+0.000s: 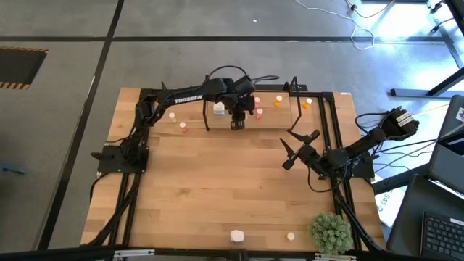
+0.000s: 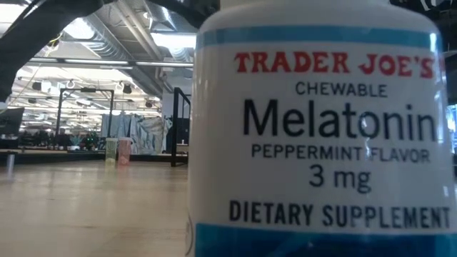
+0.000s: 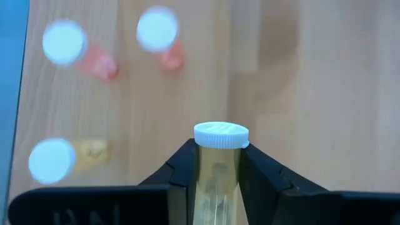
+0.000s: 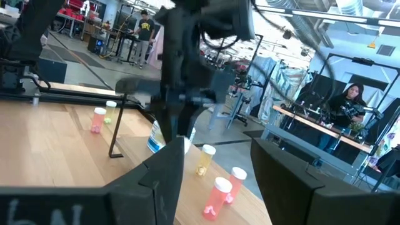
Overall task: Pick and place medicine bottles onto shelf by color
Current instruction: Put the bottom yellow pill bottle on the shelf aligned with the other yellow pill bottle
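Two pink bottles (image 3: 165, 40) and an orange one (image 3: 62, 156) crowd the shelf (image 1: 250, 119), top centre; left fingers (image 3: 215, 181) grip a yellow bottle (image 3: 220, 140) there. Right fingers (image 1: 296, 148) open, mid-right bench (image 1: 217, 188).

Bright, even light falls on the wooden table (image 1: 217, 188), with blue-white glare on the floor at the far right corner. In the left wrist view three white-capped bottles (image 3: 62, 42) are blurred, and the low view's background is soft behind a melatonin bottle (image 2: 321, 128).
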`<state>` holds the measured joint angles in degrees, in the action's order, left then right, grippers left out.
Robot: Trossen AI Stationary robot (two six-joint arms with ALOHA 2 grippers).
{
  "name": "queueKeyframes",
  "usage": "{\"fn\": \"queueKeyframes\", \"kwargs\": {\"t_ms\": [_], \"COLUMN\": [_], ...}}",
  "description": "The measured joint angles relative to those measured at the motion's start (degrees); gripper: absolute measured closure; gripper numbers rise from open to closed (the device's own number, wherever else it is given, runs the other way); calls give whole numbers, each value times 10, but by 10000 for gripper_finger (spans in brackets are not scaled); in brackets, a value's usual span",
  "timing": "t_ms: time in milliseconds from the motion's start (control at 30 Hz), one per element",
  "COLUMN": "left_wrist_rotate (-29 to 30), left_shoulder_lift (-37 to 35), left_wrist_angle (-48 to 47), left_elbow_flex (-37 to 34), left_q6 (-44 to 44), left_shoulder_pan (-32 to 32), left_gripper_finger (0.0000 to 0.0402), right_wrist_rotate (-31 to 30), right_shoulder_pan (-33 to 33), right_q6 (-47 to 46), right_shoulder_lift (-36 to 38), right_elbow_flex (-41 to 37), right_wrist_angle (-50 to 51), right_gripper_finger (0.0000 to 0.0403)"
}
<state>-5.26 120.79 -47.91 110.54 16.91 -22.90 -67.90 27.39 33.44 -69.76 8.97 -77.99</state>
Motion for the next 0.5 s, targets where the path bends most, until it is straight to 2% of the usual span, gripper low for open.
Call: {"fn": "queueKeyframes", "kwargs": {"t_ms": [167, 433, 500], "left_wrist_rotate": [-49, -91, -104], "left_shoulder_lift": [-17, -40, -53], "left_wrist_angle": [25, 59, 72], "left_elbow_flex": [0, 0, -19], "left_q6": [-14, -18, -20], "left_shoulder_pan": [-1, 0, -3], "left_gripper_finger": [322, 323, 323], "right_wrist_rotate": [1, 0, 0], "right_shoulder_pan": [0, 0, 0], "right_q6": [0, 0, 0], "right_shoulder_lift": [0, 0, 0], "right_elbow_flex": [0, 0, 0], "right_wrist_angle": [2, 3, 3], "right_gripper_finger": [215, 215, 215]}}
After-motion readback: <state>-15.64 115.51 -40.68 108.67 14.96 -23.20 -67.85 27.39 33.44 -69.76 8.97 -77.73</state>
